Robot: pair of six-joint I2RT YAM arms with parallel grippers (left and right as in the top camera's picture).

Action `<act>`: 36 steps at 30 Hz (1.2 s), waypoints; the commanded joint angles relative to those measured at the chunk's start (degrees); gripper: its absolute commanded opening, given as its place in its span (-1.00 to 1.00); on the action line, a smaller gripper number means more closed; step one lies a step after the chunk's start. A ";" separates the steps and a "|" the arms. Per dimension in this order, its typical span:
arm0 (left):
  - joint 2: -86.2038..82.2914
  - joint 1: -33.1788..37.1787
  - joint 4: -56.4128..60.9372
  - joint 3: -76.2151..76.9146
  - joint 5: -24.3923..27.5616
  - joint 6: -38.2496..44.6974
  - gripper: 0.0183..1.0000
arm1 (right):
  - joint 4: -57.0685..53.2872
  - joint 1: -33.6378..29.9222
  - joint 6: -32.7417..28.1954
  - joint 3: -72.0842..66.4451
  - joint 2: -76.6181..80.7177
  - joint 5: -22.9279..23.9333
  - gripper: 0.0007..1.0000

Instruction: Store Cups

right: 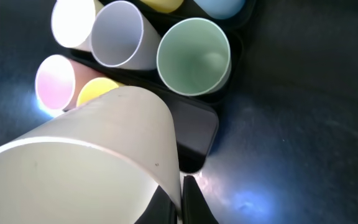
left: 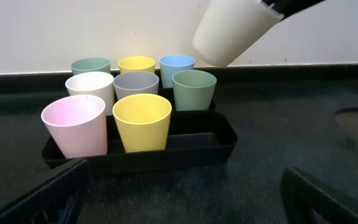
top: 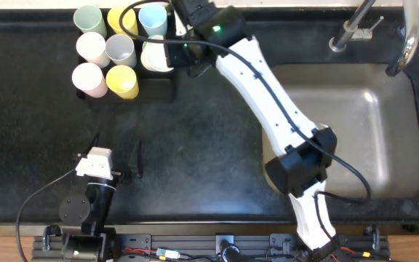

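As the right arm [top: 268, 94] stretches over the tray [left: 197, 146], its end effector [right: 178, 198] clamps a tilted cream cup [left: 232, 31].

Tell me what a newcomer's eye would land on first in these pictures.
First, the black tray at the back left of the dark counter, holding eight pastel cups and one bare front corner slot. Just above that corner, the right gripper holds a cream cup tilted in the air. The steel sink takes up the counter's right end.
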 commanded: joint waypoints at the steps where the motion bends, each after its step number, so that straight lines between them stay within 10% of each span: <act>1: -0.50 -0.17 -0.17 -0.07 0.79 0.85 1.00 | 2.29 1.03 3.23 2.45 2.05 1.29 -0.91; 36: -0.50 -0.17 -0.17 -0.07 0.79 0.85 1.00 | -1.25 3.28 4.83 2.34 12.35 3.28 -0.92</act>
